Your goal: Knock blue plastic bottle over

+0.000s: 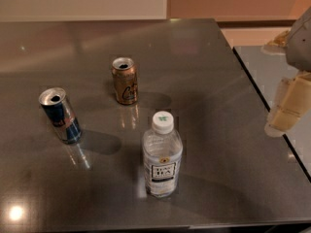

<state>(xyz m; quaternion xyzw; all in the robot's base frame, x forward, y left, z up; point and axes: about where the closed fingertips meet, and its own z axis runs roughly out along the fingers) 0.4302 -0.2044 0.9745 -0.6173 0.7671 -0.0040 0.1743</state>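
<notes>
The blue plastic bottle point(162, 157) stands upright near the front middle of the dark table point(204, 62). It is clear with a white screw cap and a white-and-black label. My gripper point(287, 106) hangs at the right edge of the view, over the table's right edge. It is well to the right of the bottle and apart from it. Only its pale cream fingers point(291, 103) and part of the grey arm above them show.
A gold-brown can point(125, 80) stands upright behind and left of the bottle. A blue-and-silver can point(60, 115) stands upright at the left. A second grey surface point(265, 64) adjoins the table on the right, past a dark gap.
</notes>
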